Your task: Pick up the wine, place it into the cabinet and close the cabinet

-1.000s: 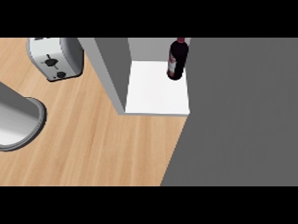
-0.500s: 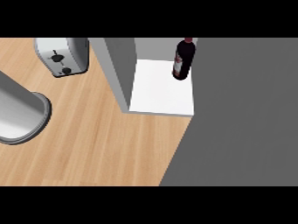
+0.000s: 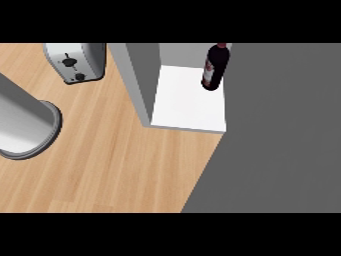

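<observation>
Wine bottle: the dark wine bottle (image 3: 213, 70) stands upright inside the cabinet (image 3: 140, 80), on the cabinet's white floor. It is toward the back, close to the right side of the opening. Nothing touches it.
Cabinet: the opening is uncovered. The cabinet's grey left wall and white floor are both in plain sight.
Grey panel: a broad flat grey panel (image 3: 291, 130) takes up everything to the right of the cabinet's opening and runs on past the cabinet's front edge. It may be the cabinet's door or its outer face; I cannot tell which.
Desk: the light wooden desk (image 3: 114, 170) spreads out to the left of the cabinet and in front of it.
Toaster: a silver toaster (image 3: 75, 61) sits on the desk just left of the cabinet's left wall, toward the back.
Left forearm: the grey left forearm (image 3: 10, 115) hangs over the desk, well to the left of the cabinet, and ends in a rounded ring.
Hands: neither the left hand nor the right hand shows, so I cannot tell whether either is released, clenched or grasping anything.
Step in hand: with the bottle standing free inside, picking and placing look done. Closing the cabinet appears to be what is left.
Next move: it likely calls for a hand to find the door's free edge and swing it across the opening. The swing should stay clear of the bottle, which stands near that side.
</observation>
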